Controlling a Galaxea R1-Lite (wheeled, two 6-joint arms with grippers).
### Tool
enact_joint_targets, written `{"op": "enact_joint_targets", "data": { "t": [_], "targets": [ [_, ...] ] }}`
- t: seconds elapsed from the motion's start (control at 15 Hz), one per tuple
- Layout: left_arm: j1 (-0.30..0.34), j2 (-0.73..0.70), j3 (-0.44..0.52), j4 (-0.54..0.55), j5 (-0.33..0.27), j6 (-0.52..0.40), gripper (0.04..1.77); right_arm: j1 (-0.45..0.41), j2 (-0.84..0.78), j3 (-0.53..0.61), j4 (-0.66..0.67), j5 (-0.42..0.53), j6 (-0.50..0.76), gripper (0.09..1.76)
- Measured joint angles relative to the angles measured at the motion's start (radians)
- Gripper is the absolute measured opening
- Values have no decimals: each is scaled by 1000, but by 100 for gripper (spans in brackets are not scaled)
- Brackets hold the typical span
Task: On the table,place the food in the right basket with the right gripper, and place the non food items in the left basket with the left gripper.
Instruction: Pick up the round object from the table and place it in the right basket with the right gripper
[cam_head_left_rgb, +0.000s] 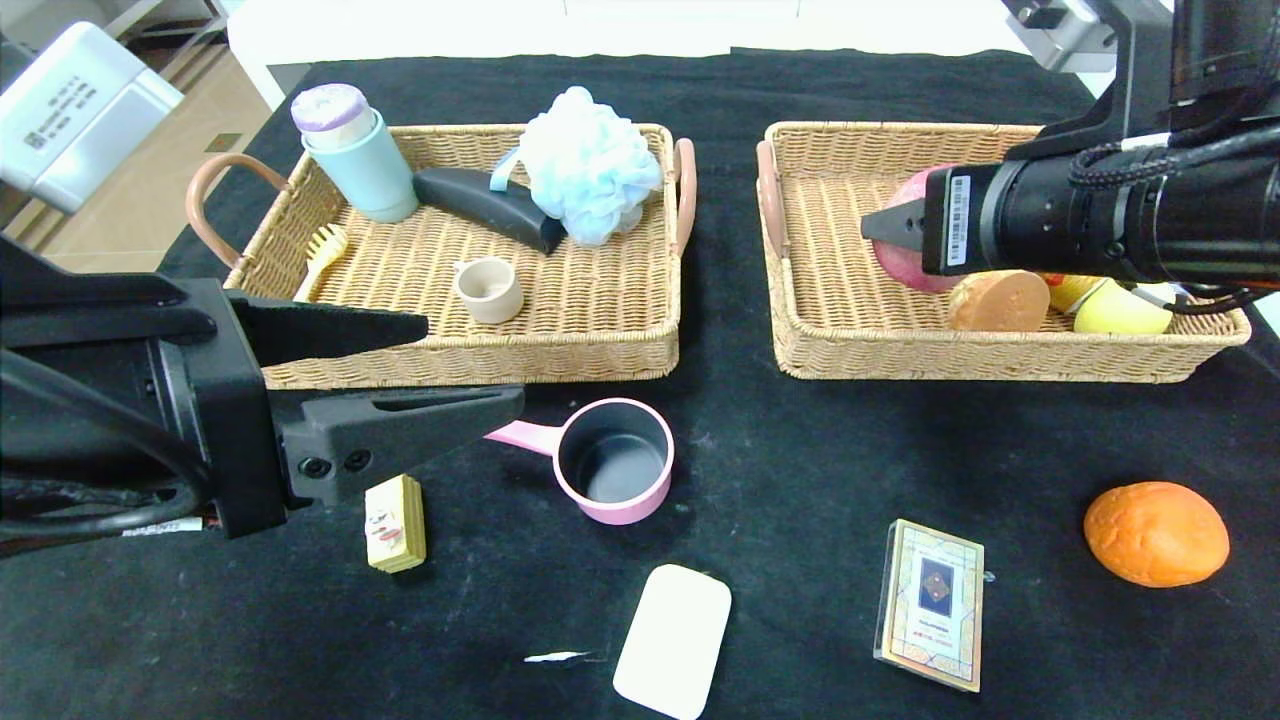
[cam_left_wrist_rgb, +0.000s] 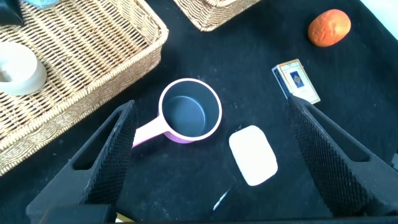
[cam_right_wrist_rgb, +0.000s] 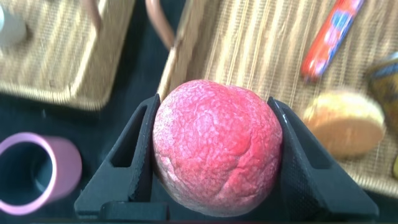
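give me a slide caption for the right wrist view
Right gripper holds the pink-red peach between its jaws above the right basket.

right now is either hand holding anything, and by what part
The right hand holds the peach, one finger on each side of its round body, over the right basket. The left hand is open and empty.

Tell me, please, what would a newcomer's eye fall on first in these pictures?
First, the right hand gripping a pink-red peach over the right basket. Next, the open left hand, hanging low over the black table beside the pink saucepan. Then the bumpy orange fruit, lying alone at the table's right.
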Motion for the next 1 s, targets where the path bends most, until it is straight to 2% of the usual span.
{"op": "enact_joint_targets", "data": {
  "t": [0.67,1.0],
  "targets": [
    [0,1,0,0,0,0,172,-143,224,-325,-11,8,0,116],
    [1,1,0,-1,0,-1,172,-181,322,-375,-83,35,-24,116]
  ]
}}
